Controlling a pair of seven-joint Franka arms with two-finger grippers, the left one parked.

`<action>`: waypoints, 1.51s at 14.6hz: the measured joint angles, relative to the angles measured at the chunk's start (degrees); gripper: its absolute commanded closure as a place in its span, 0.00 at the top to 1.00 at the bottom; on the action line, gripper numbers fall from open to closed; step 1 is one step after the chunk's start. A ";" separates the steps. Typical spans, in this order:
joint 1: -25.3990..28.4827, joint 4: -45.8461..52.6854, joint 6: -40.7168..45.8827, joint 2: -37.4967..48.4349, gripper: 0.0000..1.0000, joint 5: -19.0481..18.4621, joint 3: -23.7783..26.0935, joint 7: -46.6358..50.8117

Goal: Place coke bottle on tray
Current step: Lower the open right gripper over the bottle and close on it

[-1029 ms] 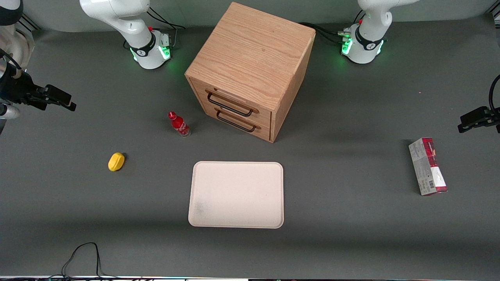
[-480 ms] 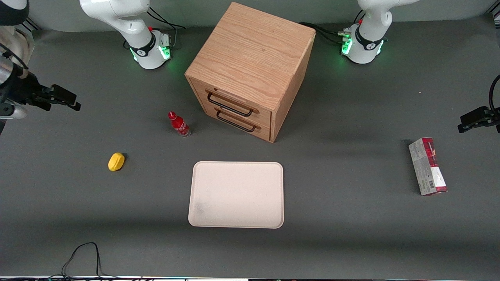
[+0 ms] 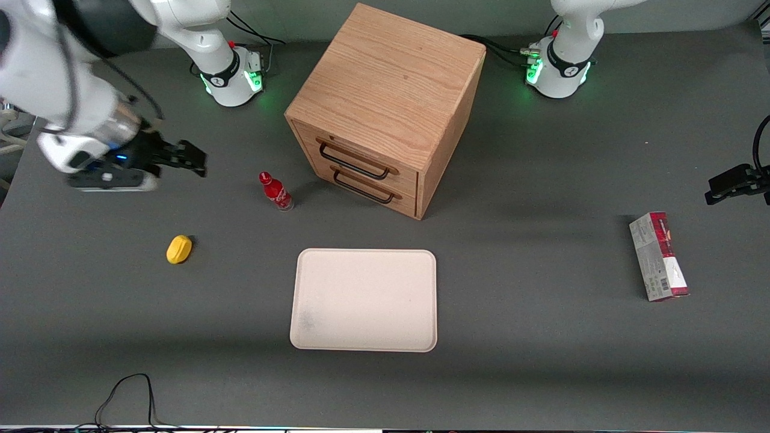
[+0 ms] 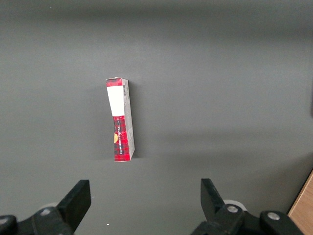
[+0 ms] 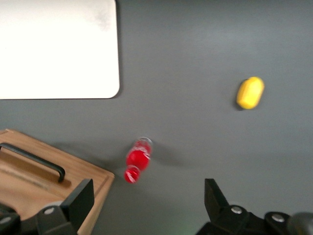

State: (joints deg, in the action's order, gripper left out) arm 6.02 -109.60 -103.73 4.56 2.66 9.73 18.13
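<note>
One coke bottle (image 3: 276,192) stands upright on the grey table (image 3: 541,337), its red cap on top and its clear base on the surface. It is just beside the lower corner of the wooden cabinet (image 3: 385,108), not touching it, and farther from the front camera than the tray (image 3: 364,299). In my wrist camera the coke bottle (image 5: 137,160) shows from above, between the cabinet's corner (image 5: 54,191) and the yellow lump (image 5: 250,92).

There is one tray, cream-beige with rounded corners, lying flat with nothing on it, in front of the cabinet's drawers and apart from the bottle. I count one cabinet with two drawers, each with a dark handle. One yellow lemon-shaped lump (image 3: 179,249) lies toward my end of the table, well apart from the bottle. One red-and-grey carton (image 3: 658,256) lies flat toward the parked arm's end.

My gripper (image 3: 191,160) hangs above the table, off toward my end from the bottle and a little farther from the front camera than it, touching nothing. My forearm slopes down from above, with the wrist turned so the fingers (image 5: 78,203) point almost straight down. They are spread wide, with only bare table between them.
</note>
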 measured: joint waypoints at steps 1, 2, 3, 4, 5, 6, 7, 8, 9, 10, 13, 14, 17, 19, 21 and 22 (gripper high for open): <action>0.17 -3.43 -3.56 -0.02 1.00 0.00 1.42 1.04; 0.34 -6.58 -6.54 -0.04 1.00 0.00 2.18 1.39; 0.41 -9.47 -9.30 -0.04 1.00 -0.01 2.62 1.39; 0.41 -12.16 -11.93 -0.01 1.00 -0.01 3.07 1.39; 0.41 -14.47 -14.32 0.01 1.00 -0.01 3.51 1.39; 0.42 -16.60 -16.56 0.04 1.00 -0.01 3.85 1.39; 0.42 -18.55 -18.70 0.07 1.00 -0.01 4.11 1.39; 0.44 -20.55 -21.14 0.09 1.00 -0.01 4.41 1.39; 0.47 -22.60 -23.74 0.13 1.00 0.00 4.87 1.39; 0.50 -24.74 -26.37 0.15 1.00 0.00 5.45 1.40; 0.62 -30.74 -32.97 0.19 1.00 0.00 6.90 1.53; 0.64 -31.91 -33.94 0.21 1.00 0.00 7.32 1.61; 0.66 -33.80 -35.69 0.35 0.99 0.00 8.01 1.72; 0.66 -34.11 -36.02 0.36 0.72 0.00 8.02 1.73; 0.66 -34.21 -36.07 0.38 0.36 0.00 8.02 1.74; 0.66 -34.26 -36.07 0.38 0.21 0.00 8.02 1.76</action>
State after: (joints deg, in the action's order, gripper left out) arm 6.68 -143.87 -139.80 4.94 2.66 17.75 19.88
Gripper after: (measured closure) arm 0.242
